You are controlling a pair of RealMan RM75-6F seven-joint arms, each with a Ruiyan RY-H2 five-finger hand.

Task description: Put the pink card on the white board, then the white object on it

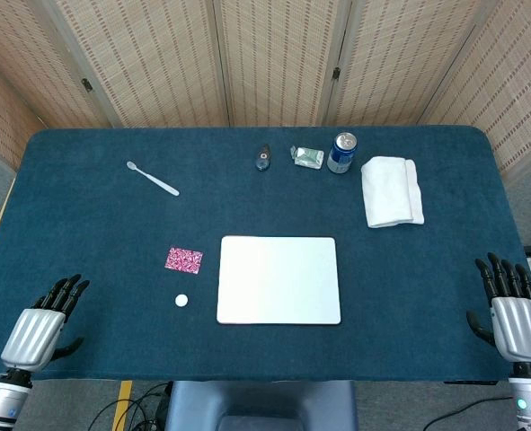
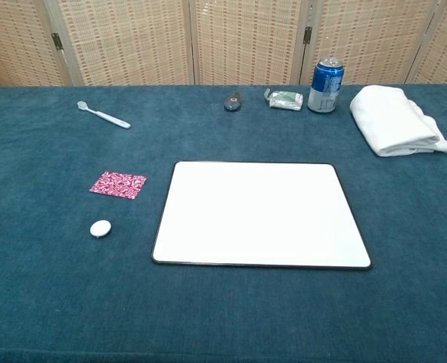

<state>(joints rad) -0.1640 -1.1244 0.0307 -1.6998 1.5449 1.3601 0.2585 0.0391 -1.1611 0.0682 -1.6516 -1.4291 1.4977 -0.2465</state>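
Blue table point(image 1: 103, 224), nothing begun: left hand point(image 1: 45, 321) and right hand point(image 1: 517, 310) spread, empty. Next, reaching forward-right from left hand for pink card point(image 1: 183, 260).

In the head view, the left robot hand point(image 1: 42, 325) sits low at the near left corner, back plate up, dark fingers stretched forward and slightly fanned, thumb out to the side, holding nothing. The right robot hand point(image 1: 515, 310) sits at the near right edge in a matching pose, fingers apart and empty. The chest view shows neither.
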